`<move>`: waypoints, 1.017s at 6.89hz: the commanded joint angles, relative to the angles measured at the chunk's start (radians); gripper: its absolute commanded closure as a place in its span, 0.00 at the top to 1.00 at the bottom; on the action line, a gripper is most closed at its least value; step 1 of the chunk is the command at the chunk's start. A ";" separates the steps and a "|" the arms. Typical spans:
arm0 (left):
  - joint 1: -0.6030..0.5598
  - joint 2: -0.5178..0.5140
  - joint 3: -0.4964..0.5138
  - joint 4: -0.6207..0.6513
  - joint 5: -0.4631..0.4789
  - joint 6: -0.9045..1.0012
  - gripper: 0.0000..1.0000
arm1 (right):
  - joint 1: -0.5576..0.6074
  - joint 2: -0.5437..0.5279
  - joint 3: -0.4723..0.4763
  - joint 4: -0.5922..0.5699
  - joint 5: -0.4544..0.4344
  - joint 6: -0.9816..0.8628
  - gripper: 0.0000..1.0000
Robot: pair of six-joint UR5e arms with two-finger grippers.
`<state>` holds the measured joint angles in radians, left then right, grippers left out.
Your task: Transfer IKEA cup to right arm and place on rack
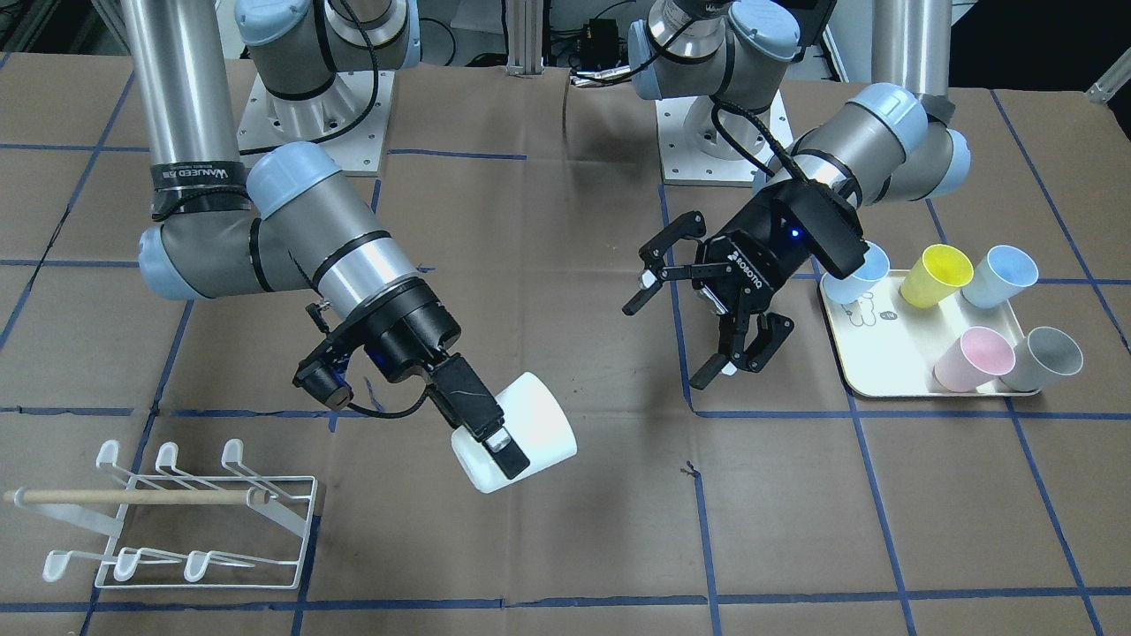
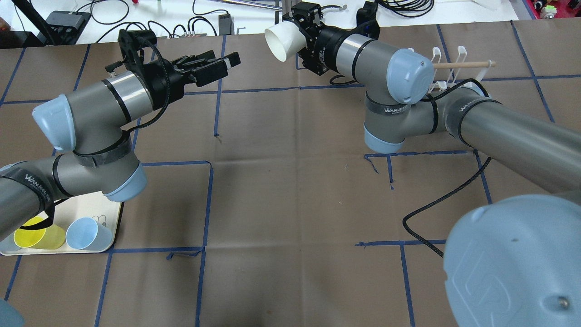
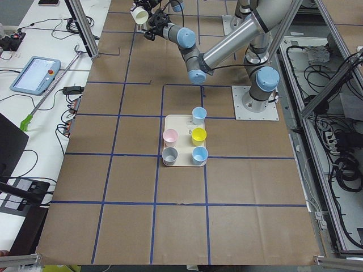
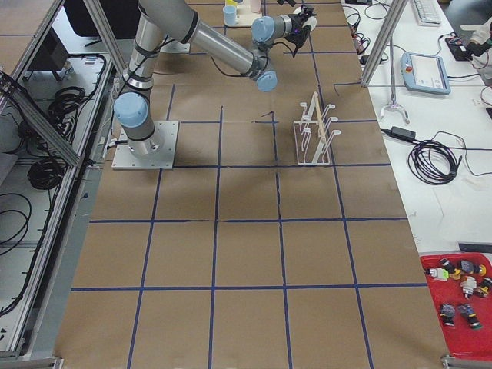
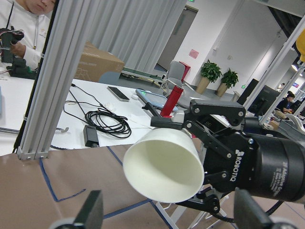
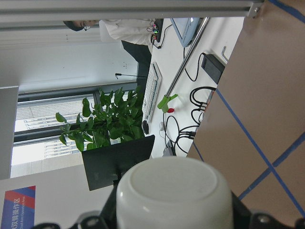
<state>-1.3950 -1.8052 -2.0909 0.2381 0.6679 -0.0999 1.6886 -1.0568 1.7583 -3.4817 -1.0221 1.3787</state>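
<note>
Right claw point(image 1: 505, 452) clamped on tilted white cup point(image 1: 541, 413), forearm slanting down, left claw point(image 1: 669, 343) spread wide, empty, seemingly held level.

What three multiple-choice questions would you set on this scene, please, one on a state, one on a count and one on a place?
1. How is the left gripper?
A. open and empty
B. shut on a cup
C. shut on a spoon

2. How many cups does the tray carry?
A. three
B. four
C. five

3. Where is the white cup?
A. on the tray
B. in the right gripper, held in the air
C. in the left gripper

Answers:
1 A: its fingers are spread with nothing between them.
2 C: two blue cups, a yellow cup, a pink cup and a grey cup stand on it.
3 B: the right gripper is clamped on the white cup, clear of the tray and of the left gripper.
</note>
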 commanded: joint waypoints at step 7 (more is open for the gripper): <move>-0.205 0.046 0.490 -1.425 0.904 0.012 0.98 | -0.223 0.015 -0.039 0.026 -0.240 -1.295 0.29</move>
<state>-1.5575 -1.7717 -1.6717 -0.9492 1.4625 -0.0897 1.5036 -1.0432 1.7288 -3.4457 -1.2415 0.2476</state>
